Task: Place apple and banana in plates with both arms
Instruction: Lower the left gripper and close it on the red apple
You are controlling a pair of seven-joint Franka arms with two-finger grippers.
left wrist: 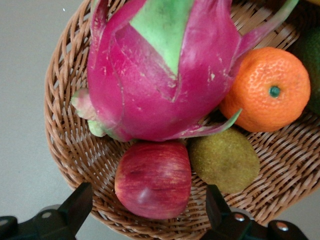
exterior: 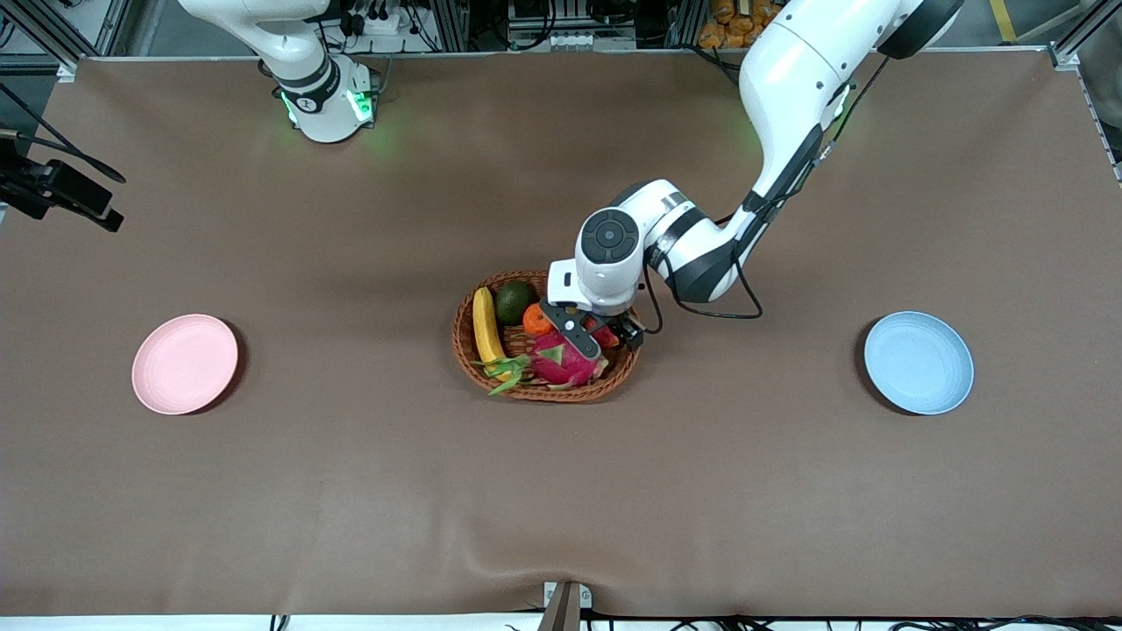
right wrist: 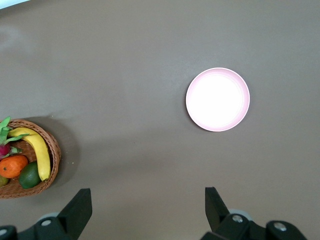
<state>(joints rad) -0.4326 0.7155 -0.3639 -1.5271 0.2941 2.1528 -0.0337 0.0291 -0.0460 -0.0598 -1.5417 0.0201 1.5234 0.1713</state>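
The red apple (left wrist: 153, 179) lies in the wicker basket (exterior: 469, 359) mid-table, against the dragon fruit. My left gripper (left wrist: 148, 210) is open low over the basket, its black fingers (left wrist: 75, 207) on either side of the apple without touching it; in the front view it (exterior: 599, 333) covers the apple. The yellow banana (exterior: 485, 326) rests along the basket's rim toward the right arm's end. The pink plate (exterior: 184, 363) sits toward the right arm's end, the blue plate (exterior: 919, 362) toward the left arm's end. My right gripper (right wrist: 148, 207) hangs open, high over bare table, with the pink plate (right wrist: 217, 99) and banana (right wrist: 37, 150) in its view.
The basket also holds a magenta dragon fruit (left wrist: 160, 70), an orange (left wrist: 267, 90), a brownish kiwi (left wrist: 224, 160) and a dark green avocado (exterior: 514, 301). My black right gripper (exterior: 53, 188) juts over the table edge at the right arm's end.
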